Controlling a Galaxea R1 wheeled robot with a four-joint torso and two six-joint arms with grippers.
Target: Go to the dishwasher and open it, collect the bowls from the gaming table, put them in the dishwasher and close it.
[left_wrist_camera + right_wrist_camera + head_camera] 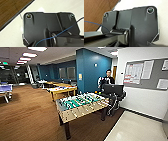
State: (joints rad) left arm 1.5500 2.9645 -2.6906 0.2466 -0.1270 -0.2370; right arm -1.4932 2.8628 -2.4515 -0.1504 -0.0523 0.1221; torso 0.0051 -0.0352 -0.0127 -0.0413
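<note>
The gaming table (pixel 80 105), a table-football table with a green field, rods and a pale wooden frame, stands ahead on the wood floor in the head view. I cannot make out bowls on it. The dishwasher is out of view. Both wrist views look down past the robot's own dark plates onto pale floor and a strip of wood floor. Whether either gripper is open or shut cannot be told from them.
A person (pixel 107 79) stands behind the table by a dark monitor rig (pixel 113 90). A white wall with a noticeboard (pixel 146 72) runs along the right, above pale floor (pixel 135 128). Wooden tables (pixel 62 90) stand farther back beside a blue wall, and a table-tennis table (pixel 5 89) stands at far left.
</note>
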